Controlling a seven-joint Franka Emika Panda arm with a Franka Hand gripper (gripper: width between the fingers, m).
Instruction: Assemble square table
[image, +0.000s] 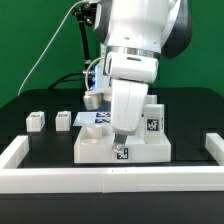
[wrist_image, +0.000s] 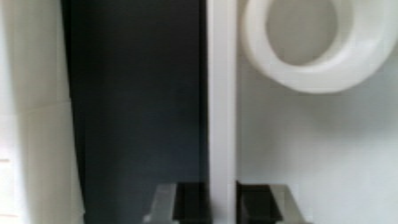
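The exterior view is showing the whole scene: the white square table slab (image: 100, 146) lying on the dark desk (image: 190, 112) near the border wall (image: 110, 180), two loose legs (image: 36, 120) sitting well apart at that view's left. The wrist view is showing only the slab's thin edge (wrist_image: 222, 100) and a corner hole (wrist_image: 320, 45) up close. The fingers (image: 122, 140) are pinching nearly together on that edge.

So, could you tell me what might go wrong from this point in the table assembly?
1. The gripper is shut on the thin edge of the square tabletop, as the wrist view shows; such a narrow hold could slip or let the slab twist.
2. The tabletop sits close to the border wall, so dragging it may jam it there.
3. A leg stands right beside the arm; a sideways move could knock it over.
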